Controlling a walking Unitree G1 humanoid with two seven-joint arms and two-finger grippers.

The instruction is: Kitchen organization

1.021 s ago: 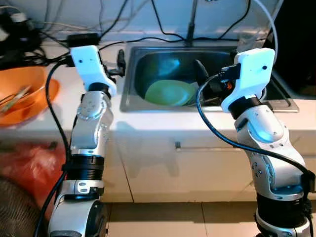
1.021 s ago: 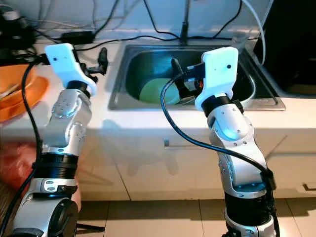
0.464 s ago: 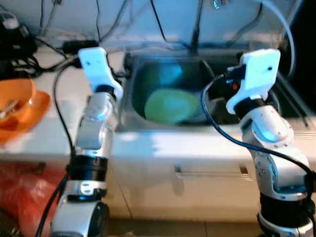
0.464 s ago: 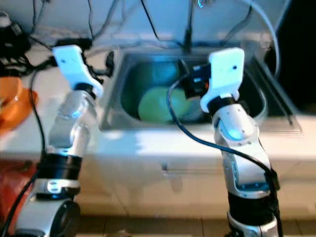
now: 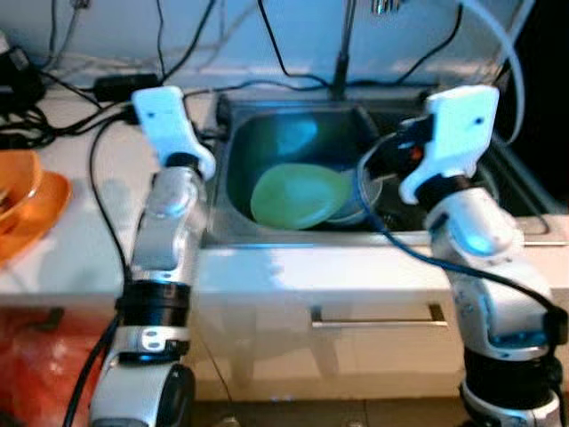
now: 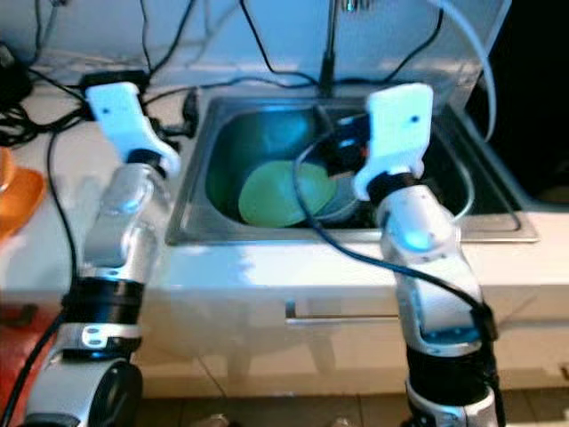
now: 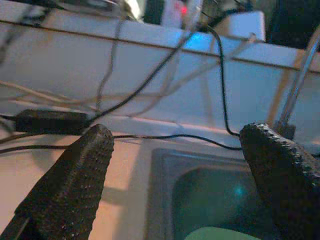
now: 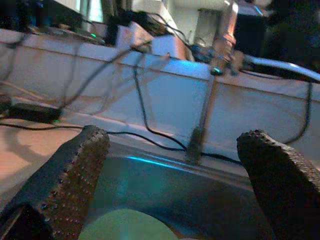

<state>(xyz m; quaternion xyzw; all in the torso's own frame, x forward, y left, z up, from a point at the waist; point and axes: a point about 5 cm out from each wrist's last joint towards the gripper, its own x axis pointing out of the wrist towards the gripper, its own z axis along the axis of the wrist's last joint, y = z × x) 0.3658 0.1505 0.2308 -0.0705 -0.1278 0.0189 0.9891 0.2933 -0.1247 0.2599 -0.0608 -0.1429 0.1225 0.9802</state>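
I have both arms raised in front of the sink [image 5: 233, 227], and neither is holding anything. The left gripper [image 7: 175, 165] hangs over the counter edge at the sink's left rim with its fingers spread wide apart; the right gripper [image 8: 172, 170] is out over the basin, fingers likewise well apart. The green plate [image 5: 298, 196] lies tilted in the basin, leaning against what looks like a metal bowl [image 5: 363, 191] on its right, though the head views are too soft for me to be sure of that. An orange bowl [image 5: 22, 209] sits on the counter well off to the left. My worry is the cables [image 5: 191, 49] draped along the back wall and across the counter: a reach with the left arm could snag one. The plate is also awkward, since a thin tilted rim could slide off the fingers and clatter against the bowl or the faucet stem [image 8: 207, 112].
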